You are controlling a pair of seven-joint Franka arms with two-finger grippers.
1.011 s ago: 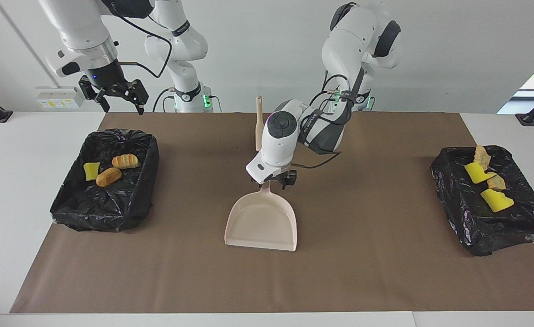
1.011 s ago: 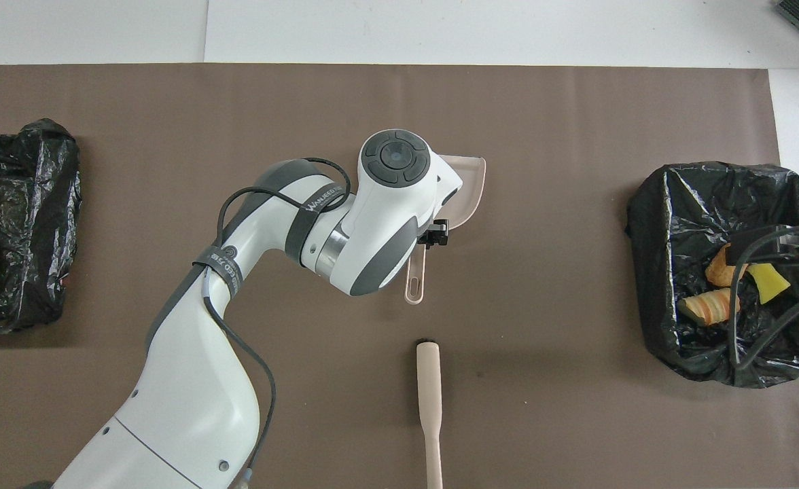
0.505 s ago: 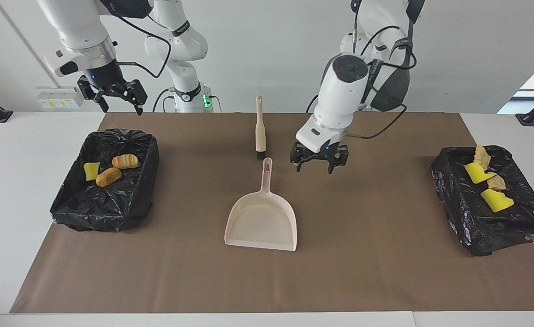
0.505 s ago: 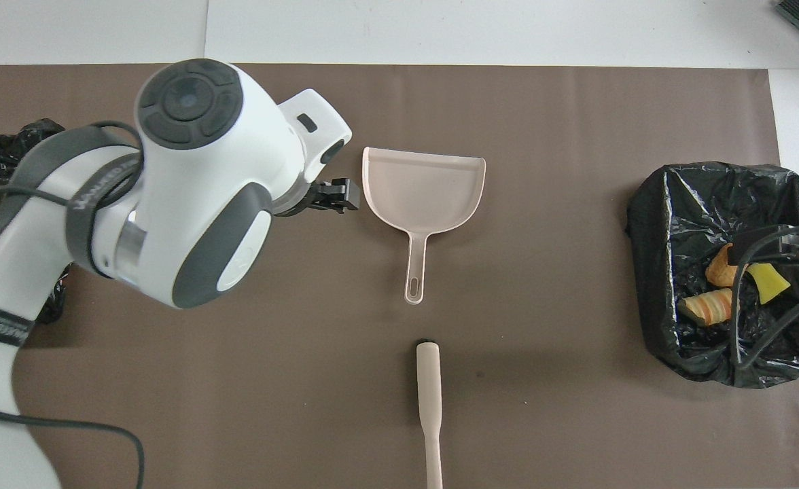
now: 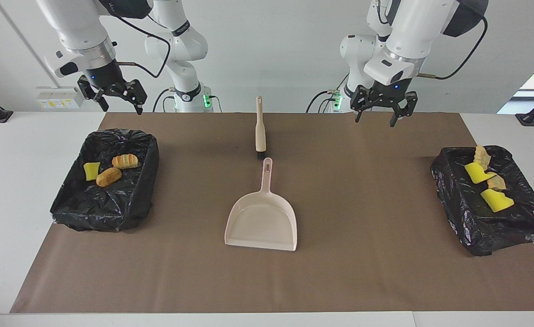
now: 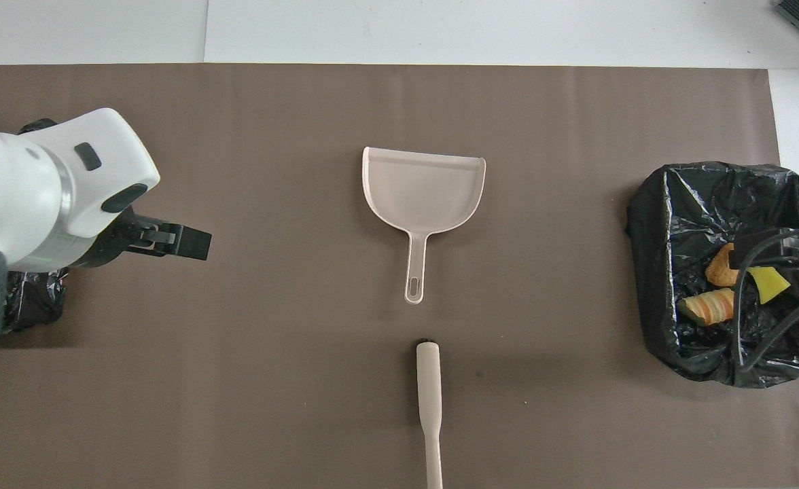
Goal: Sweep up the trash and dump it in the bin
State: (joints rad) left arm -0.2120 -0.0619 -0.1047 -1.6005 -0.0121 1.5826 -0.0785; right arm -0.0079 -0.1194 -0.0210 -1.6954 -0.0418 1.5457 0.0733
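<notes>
The trash lies in two black-lined bins. In the bin [image 5: 103, 218] at the right arm's end are a yellow wedge [image 5: 91, 170] and two brown lumps [image 5: 108, 176] [image 5: 125, 161]. The bin [image 5: 489, 236] at the left arm's end holds yellow wedges [image 5: 496, 200] and brown lumps [image 5: 481, 154]. An empty pink dustpan [image 5: 261, 222] lies mid-mat, with the brush [image 5: 260, 129] nearer to the robots. My left gripper [image 5: 374, 121] hangs open and high over the mat, holding nothing. My right gripper [image 5: 122, 109] waits open above its bin.
A brown mat [image 5: 362, 272] covers most of the white table. In the overhead view my left arm [image 6: 32, 197] hides most of the bin at its end, and cables [image 6: 766, 319] of the right arm cross over the other bin [image 6: 658, 224].
My left gripper has left the dustpan's handle, risen, and swung toward the left arm's end of the table. The dustpan stays where it lay. The right arm has barely moved.
</notes>
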